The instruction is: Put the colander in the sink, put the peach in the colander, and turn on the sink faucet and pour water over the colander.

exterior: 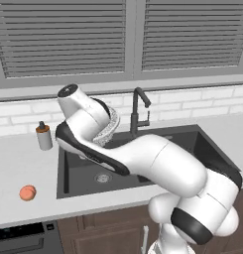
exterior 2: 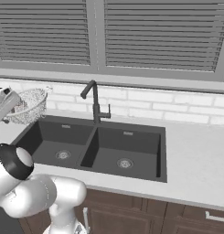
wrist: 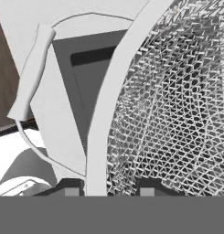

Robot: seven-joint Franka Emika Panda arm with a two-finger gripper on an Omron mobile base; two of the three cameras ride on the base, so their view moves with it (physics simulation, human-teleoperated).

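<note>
Colander (exterior 2: 30, 106) held aloft; one peach (exterior: 27, 192) on counter (exterior: 24, 163).

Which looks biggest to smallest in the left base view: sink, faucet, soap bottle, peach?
1. sink
2. faucet
3. soap bottle
4. peach
The arm hides part of the sink, yet it is plainly largest.

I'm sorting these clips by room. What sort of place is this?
A rendered home kitchen, most likely: a dark double-basin sink with a gooseneck faucet set in a light counter under a shuttered window.
</note>
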